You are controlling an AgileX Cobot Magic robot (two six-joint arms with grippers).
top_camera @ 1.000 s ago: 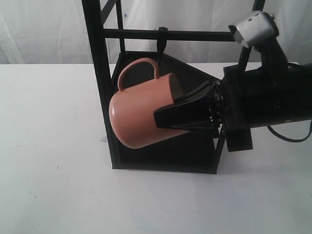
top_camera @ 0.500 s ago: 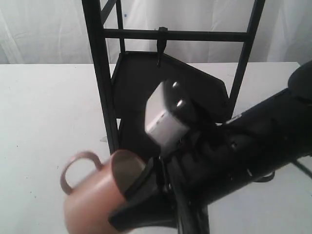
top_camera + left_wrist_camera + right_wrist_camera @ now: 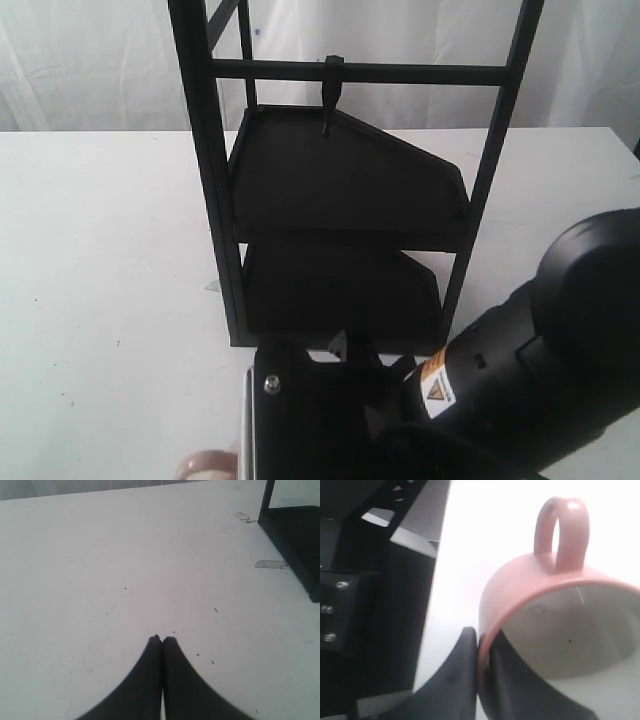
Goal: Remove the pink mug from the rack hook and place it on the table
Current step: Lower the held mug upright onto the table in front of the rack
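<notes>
The right pincer [image 3: 480, 645] is clamped on the rim of the matte salmon-pink cylindrical mug [image 3: 520, 587]. One black finger [image 3: 455, 690] lies against the outer wall and the other against the cream-white inside. The mug's thin loop handle [image 3: 563, 530] points away from the pincer, with the white worktop [image 3: 470, 540] behind it. Whether the mug's base touches the worktop cannot be told.

In the exterior view only a sliver of the mug [image 3: 205, 464] shows at the bottom edge, left of centre. It sits beside the bulky black right arm [image 3: 540, 350], which fills the lower right of the frame. The tall black metal rack [image 3: 210, 180] stands in the centre on the broad white speckled worktop [image 3: 100, 250], its two dark angular shelves one above the other. The short black rack hook [image 3: 328, 100] juts down from the crossbar at top centre, well apart from the mug.

The left pincer [image 3: 161, 640] is closed, its two black fingertips pressed together over the worktop [image 3: 100, 555]. A corner of the rack's base [image 3: 295, 540] shows nearby, with a small strip of tape [image 3: 270, 564] just beside it.
</notes>
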